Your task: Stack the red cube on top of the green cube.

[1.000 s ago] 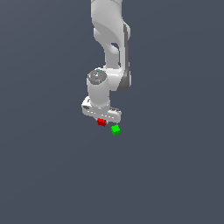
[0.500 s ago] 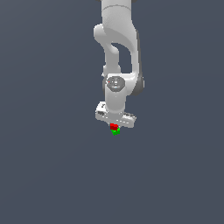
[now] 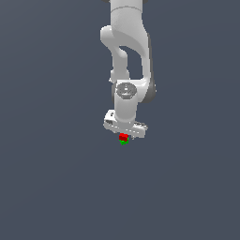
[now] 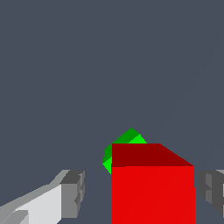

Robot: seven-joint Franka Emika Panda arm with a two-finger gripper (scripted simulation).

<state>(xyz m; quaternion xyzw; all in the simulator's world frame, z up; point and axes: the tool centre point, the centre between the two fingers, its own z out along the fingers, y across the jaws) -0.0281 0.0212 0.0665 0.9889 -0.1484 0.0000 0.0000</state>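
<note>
As before, red cube (image 4: pixel 152 188) (over green cube (image 4: pixel 127 141))

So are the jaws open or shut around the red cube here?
Open. In the wrist view the red cube sits between the gripper jaws with clear gaps on both sides, the green cube showing behind it.

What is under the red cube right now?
The green cube sits directly beneath the red cube. In the wrist view only a green corner shows past the red cube; whether the faces touch is hidden. The gripper looks open.
</note>
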